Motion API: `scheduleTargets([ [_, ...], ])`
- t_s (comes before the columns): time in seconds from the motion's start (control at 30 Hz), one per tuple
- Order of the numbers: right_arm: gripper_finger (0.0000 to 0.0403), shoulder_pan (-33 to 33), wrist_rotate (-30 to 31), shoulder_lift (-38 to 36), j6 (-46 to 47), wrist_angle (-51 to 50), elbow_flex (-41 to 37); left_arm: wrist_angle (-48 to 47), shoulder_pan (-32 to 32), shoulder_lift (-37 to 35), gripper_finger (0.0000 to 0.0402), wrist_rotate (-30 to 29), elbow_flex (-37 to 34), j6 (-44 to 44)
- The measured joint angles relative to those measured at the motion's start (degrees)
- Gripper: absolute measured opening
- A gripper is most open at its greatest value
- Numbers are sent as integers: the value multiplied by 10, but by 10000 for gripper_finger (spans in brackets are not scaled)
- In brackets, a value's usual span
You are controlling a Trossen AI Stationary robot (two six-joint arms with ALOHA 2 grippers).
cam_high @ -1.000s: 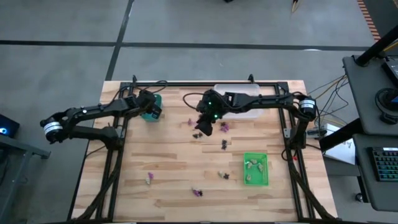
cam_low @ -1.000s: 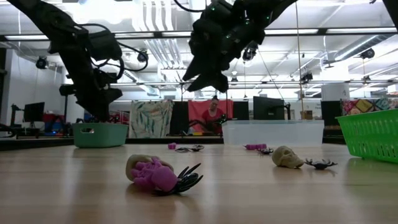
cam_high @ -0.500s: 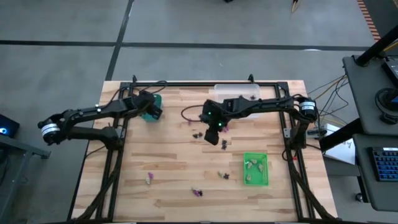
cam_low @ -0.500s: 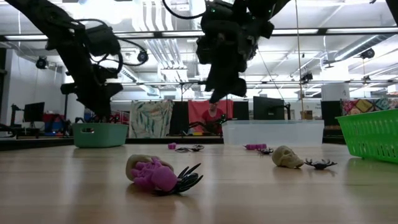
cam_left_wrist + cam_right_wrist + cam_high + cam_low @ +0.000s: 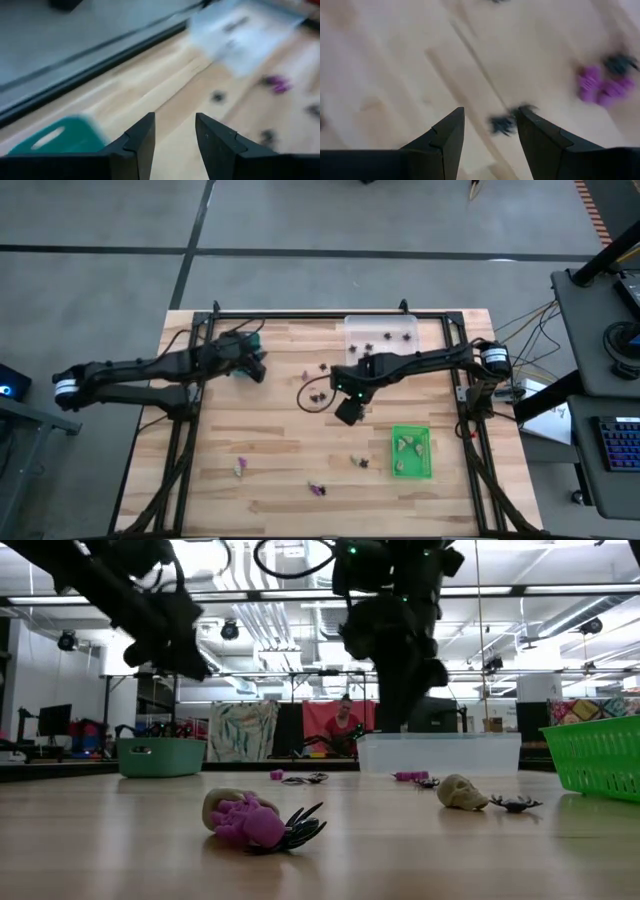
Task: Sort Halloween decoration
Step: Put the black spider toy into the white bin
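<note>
Tiny purple, black and cream Halloween decorations lie scattered on the wooden table [image 5: 270, 430]. A purple one [image 5: 307, 373] and black ones [image 5: 316, 394] are near the middle; others [image 5: 317, 489] lie toward the near edge. My right gripper [image 5: 490, 117] hangs open above the table's middle [image 5: 346, 412], pointing steeply down. A black trinket [image 5: 502, 124] lies on the wood below, between its fingers and untouched. Purple pieces [image 5: 597, 87] lie beside it. My left gripper [image 5: 175, 122] is open and empty, raised beside the teal tray [image 5: 50, 140].
A clear tray [image 5: 382, 335] holding black trinkets stands at the far edge. A green tray [image 5: 411, 451] with cream pieces stands at the near right. The teal tray [image 5: 160, 755] is at the far left. A cream, purple and black cluster [image 5: 250, 820] lies closest in the low view.
My left gripper has risen from over the teal tray and drawn a little toward the table's middle, tipping up. My right gripper has swung from beside the clear tray toward the near edge and tipped to point more steeply down.
</note>
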Motion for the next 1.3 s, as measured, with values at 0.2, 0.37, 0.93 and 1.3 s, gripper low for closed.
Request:
scheduleTargets([
  [0.2, 171, 21, 25, -1, 26, -58, 0, 115, -83, 3, 123, 1, 0, 60],
  [0.37, 171, 52, 30, -1, -18, -61, -1, 197, -138, 37, 123, 2, 0, 113],
  [0.93, 171, 131, 146, -1, -248, 72, -92, 292, -172, 112, 123, 0, 0, 164],
  [1.3, 170, 125, 149, -1, -216, 146, -156, 293, -172, 112, 123, 0, 0, 176],
])
